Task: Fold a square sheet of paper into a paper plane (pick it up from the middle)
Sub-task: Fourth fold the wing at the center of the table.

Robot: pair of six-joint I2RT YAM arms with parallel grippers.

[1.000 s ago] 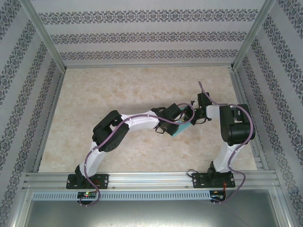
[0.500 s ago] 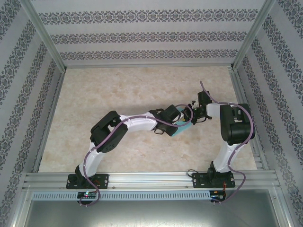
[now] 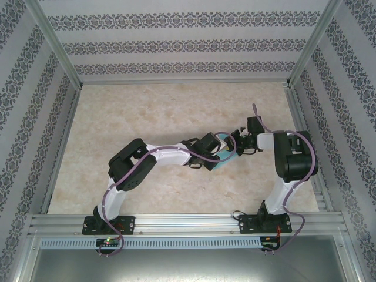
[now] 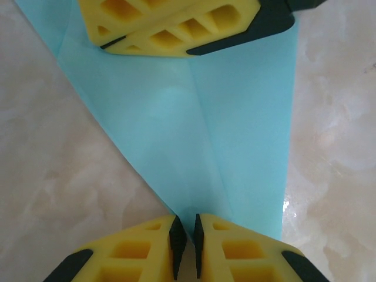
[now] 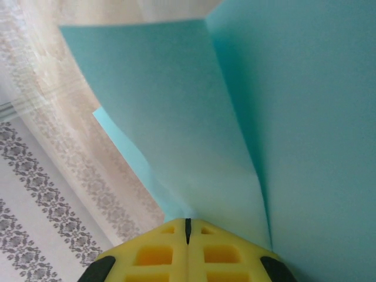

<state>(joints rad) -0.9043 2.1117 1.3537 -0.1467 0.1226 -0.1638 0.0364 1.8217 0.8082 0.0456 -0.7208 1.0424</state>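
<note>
My left wrist view shows my left pincer [image 4: 185, 244] clamped on the narrow tip of the paper plane [image 4: 235, 129]. Its centre crease runs up to my right pincer [image 4: 176, 41], which bites the wide end. My right wrist view shows those jaws pressed together on a fold, paper curling up around them. From above, both wrists cover most of the plane, right of the middle of the marble table [image 3: 147, 111].

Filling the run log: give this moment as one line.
phase: mid-fold | left gripper: shut on paper sheet tip | right gripper: shut on opposite end | sheet: creased
</note>
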